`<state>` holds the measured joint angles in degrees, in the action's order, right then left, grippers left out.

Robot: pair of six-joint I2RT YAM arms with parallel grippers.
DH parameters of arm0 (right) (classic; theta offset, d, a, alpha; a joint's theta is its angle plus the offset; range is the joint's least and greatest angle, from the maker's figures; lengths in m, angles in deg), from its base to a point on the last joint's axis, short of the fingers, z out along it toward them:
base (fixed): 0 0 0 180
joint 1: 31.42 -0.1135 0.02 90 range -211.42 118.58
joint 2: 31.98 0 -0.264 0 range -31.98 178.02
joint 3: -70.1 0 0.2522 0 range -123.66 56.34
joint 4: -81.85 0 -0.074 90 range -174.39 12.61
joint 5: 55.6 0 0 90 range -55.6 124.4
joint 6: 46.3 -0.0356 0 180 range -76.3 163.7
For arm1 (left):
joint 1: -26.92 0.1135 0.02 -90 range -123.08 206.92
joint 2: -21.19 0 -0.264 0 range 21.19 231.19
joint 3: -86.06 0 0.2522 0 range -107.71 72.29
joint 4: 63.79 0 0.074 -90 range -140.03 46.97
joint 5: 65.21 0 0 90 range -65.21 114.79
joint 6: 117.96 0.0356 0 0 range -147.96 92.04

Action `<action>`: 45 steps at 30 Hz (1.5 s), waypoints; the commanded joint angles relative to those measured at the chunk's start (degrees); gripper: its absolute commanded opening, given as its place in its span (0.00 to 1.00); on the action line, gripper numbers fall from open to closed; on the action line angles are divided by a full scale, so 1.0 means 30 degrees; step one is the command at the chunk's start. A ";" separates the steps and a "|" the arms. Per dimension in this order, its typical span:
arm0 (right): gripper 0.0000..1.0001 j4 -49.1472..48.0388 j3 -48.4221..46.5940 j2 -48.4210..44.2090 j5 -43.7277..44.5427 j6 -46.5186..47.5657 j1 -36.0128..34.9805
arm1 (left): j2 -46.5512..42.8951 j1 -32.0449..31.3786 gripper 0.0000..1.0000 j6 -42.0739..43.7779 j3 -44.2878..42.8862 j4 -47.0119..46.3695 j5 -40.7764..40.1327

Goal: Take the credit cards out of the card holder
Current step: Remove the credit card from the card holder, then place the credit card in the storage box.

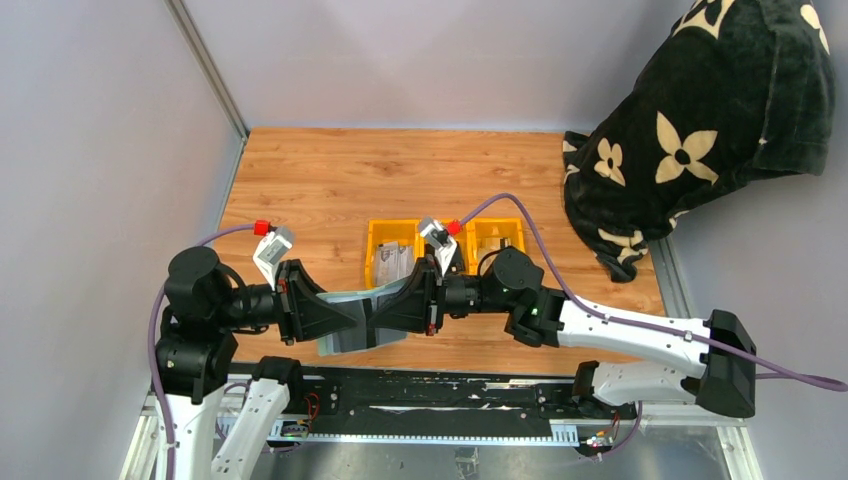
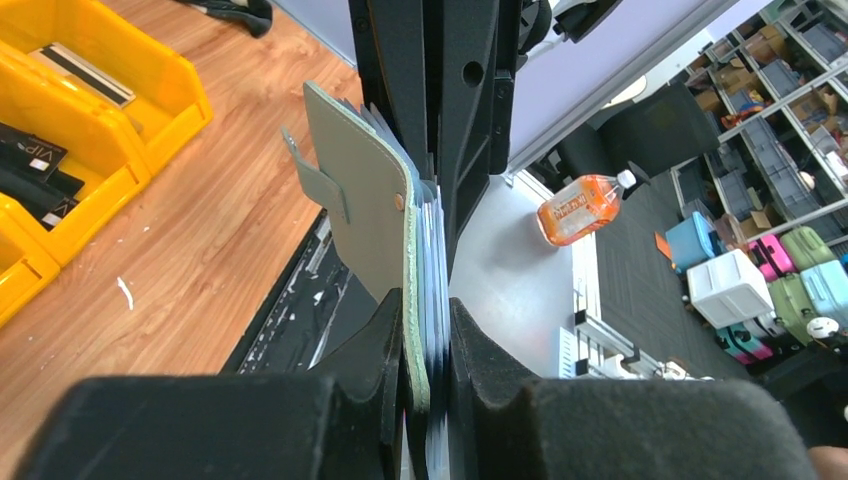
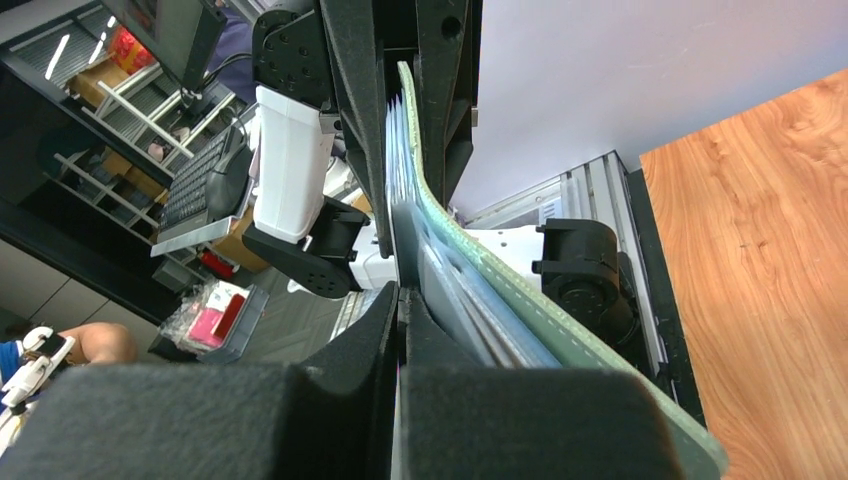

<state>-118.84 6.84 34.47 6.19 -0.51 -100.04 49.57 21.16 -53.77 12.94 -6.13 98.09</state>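
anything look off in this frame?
The card holder is held over the table's near edge, clamped by the left gripper; its green cover bows away from the inner sleeves beside the shut right gripper.

The card holder (image 1: 342,343) is mostly hidden between the left hand (image 1: 352,318) and right hand (image 1: 380,315)

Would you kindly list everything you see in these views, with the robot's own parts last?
card holder: one, sage green, held between both claws.
cards in holder: count unclear, pale, edges showing.
bin: one, yellow, three compartments, mid-table.
cards in bin: several, black and grey.
blanket: one, black with cream flowers, far right.
bottle: one, orange, on the light grey surface beside the table.
table: one, wooden.
left claw: black, shut on the card holder.
right claw: black, shut at the holder's inner leaves.
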 commanded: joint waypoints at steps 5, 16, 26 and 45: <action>0.00 -0.0928 0.2121 -0.1813 0.2016 -0.0294 0.0655 | -0.0062 -0.0139 0.15 -0.0620 -0.0640 -0.0219 0.1101; 0.30 -0.2023 0.0929 -0.0352 -0.0270 -0.0934 0.0216 | -0.0085 -0.0143 0.00 -0.0671 -0.0876 -0.0213 0.0471; 0.00 0.0051 0.0906 -0.1639 0.0983 0.0515 0.0462 | 0.0141 -0.0133 0.00 0.0018 -0.0807 -0.0370 -0.0328; 0.00 1.3389 0.2045 -0.2093 0.3755 0.4151 1.0695 | 0.5315 -0.0160 0.00 1.1047 0.0236 0.4809 -1.1884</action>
<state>-83.85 12.40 24.42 15.81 8.08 -69.42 59.49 21.03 -26.71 12.31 6.24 71.49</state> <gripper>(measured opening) 0.007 0.163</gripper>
